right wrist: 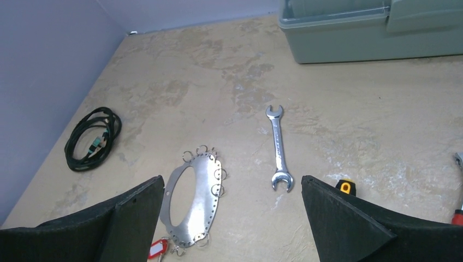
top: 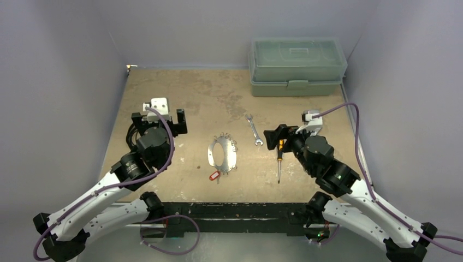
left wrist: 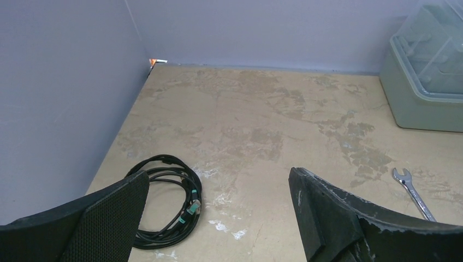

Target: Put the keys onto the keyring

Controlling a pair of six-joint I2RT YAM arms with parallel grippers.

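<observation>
Far left: left hand released, grasping nothing, coiled cable just below and ahead of it. Between the two hands, flat on the surface: keyring, keys at its near end, one red-tagged; cannot tell whether attached. Ahead of the right hand, likewise released and empty: spanner, screwdriver beside one finger. Risks skidding the thin ring instead of lifting it, or closing on the spanner by mistake.
</observation>
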